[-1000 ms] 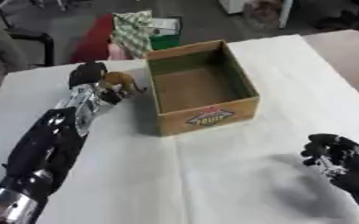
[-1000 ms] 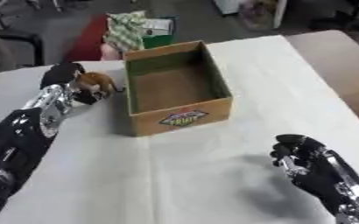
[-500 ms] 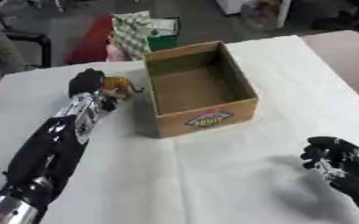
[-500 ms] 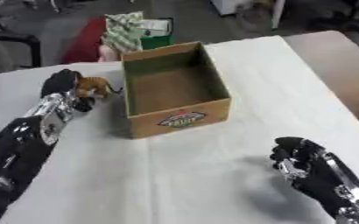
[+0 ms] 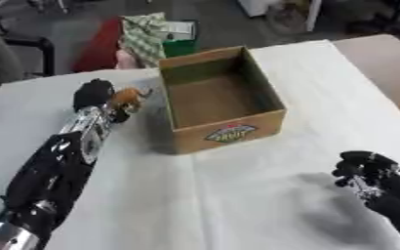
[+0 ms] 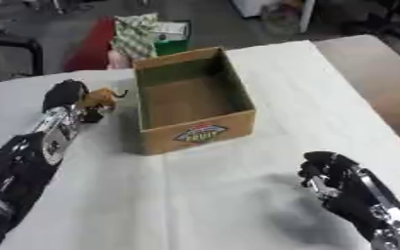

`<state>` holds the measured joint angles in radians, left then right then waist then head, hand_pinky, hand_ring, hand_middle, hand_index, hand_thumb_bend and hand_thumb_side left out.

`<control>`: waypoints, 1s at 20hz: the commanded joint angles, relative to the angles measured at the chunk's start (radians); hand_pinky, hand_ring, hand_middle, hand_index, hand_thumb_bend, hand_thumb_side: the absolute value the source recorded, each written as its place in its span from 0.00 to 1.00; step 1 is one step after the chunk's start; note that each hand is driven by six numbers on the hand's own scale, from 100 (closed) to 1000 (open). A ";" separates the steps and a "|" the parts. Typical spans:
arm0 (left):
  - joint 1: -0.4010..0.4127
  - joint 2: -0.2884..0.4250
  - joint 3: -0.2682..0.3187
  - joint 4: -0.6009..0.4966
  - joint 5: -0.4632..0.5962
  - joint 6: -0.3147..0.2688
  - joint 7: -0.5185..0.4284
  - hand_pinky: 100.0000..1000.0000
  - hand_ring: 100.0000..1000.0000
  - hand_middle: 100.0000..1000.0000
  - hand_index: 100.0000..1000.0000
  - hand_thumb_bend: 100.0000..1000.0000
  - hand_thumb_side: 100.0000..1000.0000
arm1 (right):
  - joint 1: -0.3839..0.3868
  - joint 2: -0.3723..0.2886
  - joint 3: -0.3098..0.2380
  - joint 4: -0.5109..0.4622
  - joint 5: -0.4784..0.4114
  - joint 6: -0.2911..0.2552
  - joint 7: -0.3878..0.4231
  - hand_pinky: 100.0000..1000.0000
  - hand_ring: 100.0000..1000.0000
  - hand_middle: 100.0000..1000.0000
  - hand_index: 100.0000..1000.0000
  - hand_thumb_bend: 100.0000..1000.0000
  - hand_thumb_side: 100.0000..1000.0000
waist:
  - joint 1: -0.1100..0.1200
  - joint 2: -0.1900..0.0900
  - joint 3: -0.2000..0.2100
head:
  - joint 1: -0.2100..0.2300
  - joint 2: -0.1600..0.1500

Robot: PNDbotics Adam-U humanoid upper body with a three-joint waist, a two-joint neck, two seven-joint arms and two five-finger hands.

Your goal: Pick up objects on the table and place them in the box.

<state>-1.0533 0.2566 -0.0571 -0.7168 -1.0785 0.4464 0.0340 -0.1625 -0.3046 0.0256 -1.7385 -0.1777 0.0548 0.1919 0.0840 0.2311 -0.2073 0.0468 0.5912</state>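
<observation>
An open cardboard box [image 5: 223, 98] with a label on its front stands on the white table [image 5: 237, 195]; nothing shows inside it. To its left lies a small orange-brown toy animal [image 5: 128, 97]. My left hand [image 5: 94, 93] reaches along the table's left side and its curled fingers close round that toy, just left of the box. Near the lower right corner my right hand [image 6: 331, 172] hovers over the cloth with fingers curled, holding nothing.
Beyond the table's far edge stand a green-and-white patterned bag [image 5: 145, 33], a green item [image 5: 179, 46] and something red [image 5: 101, 46]. A brown surface [image 5: 383, 63] adjoins the table at the right. White cloth spreads in front of the box.
The whole picture has shifted slightly, so the camera moved. My left hand stays at the toy beside the box. The right hand has barely moved.
</observation>
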 commanded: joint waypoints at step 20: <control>-0.122 0.020 -0.152 -0.363 0.012 -0.200 -0.544 0.54 0.37 0.25 0.36 0.00 0.15 | -0.001 -0.020 -0.001 -0.016 -0.009 -0.005 0.002 0.59 0.64 0.56 0.71 0.00 0.11 | -0.017 -0.042 0.002 | -0.014 0.008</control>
<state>-1.1433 0.2733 -0.2036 -1.0457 -1.0555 0.2523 -0.4976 -0.1567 -0.3047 0.0255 -1.7385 -0.1808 0.0514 0.1913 0.0739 0.2085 -0.2053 0.0322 0.5973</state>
